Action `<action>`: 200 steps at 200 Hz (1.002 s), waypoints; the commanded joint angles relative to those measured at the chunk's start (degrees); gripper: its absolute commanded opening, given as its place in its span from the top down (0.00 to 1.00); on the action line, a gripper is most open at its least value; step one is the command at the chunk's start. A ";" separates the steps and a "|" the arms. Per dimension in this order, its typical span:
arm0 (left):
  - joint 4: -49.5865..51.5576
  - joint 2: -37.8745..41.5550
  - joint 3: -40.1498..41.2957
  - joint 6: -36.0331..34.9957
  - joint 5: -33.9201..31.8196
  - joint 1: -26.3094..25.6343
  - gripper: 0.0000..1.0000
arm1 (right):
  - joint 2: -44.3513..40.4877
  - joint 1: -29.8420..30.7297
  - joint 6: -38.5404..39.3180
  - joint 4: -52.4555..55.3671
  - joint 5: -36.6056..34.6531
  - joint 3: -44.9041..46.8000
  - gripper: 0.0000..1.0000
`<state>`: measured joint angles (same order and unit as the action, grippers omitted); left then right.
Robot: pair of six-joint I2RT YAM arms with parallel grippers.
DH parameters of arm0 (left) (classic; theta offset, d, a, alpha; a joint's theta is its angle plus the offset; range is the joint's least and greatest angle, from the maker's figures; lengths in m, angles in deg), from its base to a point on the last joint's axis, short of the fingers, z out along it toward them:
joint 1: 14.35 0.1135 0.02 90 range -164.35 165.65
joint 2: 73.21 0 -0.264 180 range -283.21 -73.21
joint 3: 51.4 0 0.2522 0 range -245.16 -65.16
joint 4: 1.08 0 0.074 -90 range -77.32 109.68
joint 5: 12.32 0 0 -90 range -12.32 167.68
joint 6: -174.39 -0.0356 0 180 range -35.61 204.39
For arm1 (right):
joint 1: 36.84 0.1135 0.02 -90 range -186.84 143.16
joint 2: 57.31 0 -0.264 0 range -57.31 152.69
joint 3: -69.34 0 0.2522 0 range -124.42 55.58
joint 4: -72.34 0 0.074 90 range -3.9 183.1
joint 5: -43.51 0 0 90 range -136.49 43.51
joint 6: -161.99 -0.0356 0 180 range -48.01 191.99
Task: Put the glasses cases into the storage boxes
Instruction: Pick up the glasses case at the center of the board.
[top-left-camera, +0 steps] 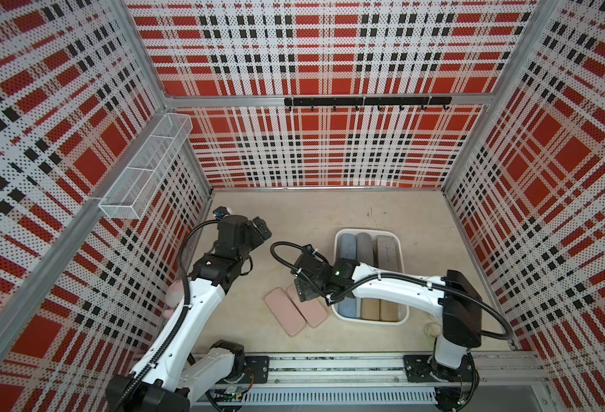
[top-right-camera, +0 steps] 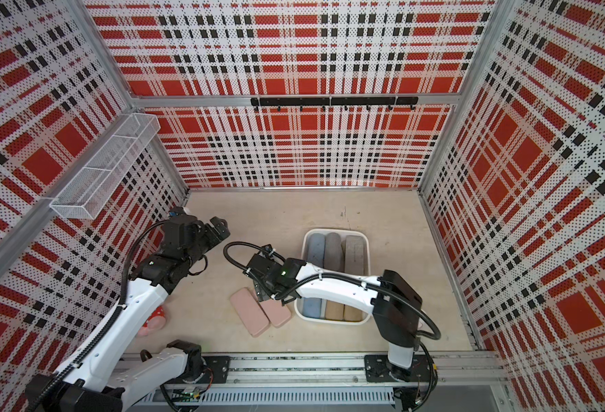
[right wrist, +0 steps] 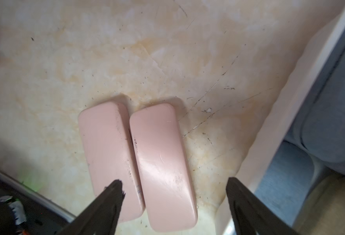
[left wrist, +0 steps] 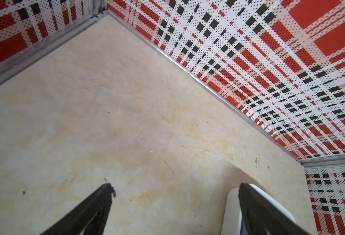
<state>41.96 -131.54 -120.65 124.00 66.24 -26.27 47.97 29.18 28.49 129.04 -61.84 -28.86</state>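
Progress check, sorting run. You have the white tray (top-left-camera: 365,231) on the counter (top-left-camera: 293,214), on your right arm's side, and it is mostly filled. Six cases show inside it, in two rows of three.
- Far row: blue case (top-left-camera: 347,246), grey case (top-left-camera: 364,246), taupe case (top-left-camera: 388,249).
- Near row: second blue case (top-left-camera: 347,307), then two tan cases (top-left-camera: 369,309) side by side.
- Your right forearm crosses the tray's middle, so whatever lies under it cannot be told.

Remaining: two pink cases lie flat on the counter outside the tray, just beside its long wall, with their long edges touching. The inner pink case (right wrist: 163,166) is nearer the tray and the outer pink case (right wrist: 106,154) is on its far side. Judged from the cases that show, six of eight are stowed.

Right end effector (right wrist: 174,182): jaws spread, pinching nothing. It hangs over the inner pink case, with one finger to each side of it in the wrist view. My judgement is that picking this case is the step in hand. The fingers do not touch it yet.

Left end effector (left wrist: 174,186): jaws spread wide and empty, over bare counter off the tray's far corner, well apart from the pink pair.

Not task items: the plush toy (top-right-camera: 154,319), half hidden by your left arm, and the wire-mesh basket (top-left-camera: 144,167) on the wall.
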 commanded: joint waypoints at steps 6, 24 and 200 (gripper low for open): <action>2.62 1.11 0.81 -2.86 2.83 2.69 0.01 | 4.32 0.83 2.64 0.88 0.57 -3.56 0.16; 2.71 1.02 1.25 -3.38 3.96 3.18 0.02 | 7.20 1.64 3.46 2.23 0.50 -5.82 0.16; 1.25 3.57 9.44 -5.47 19.96 15.49 0.02 | 15.81 3.06 2.72 3.11 1.93 -6.27 0.19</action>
<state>44.10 -128.80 -112.03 119.02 83.49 -10.62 61.26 31.70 31.85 131.27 -59.57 -34.06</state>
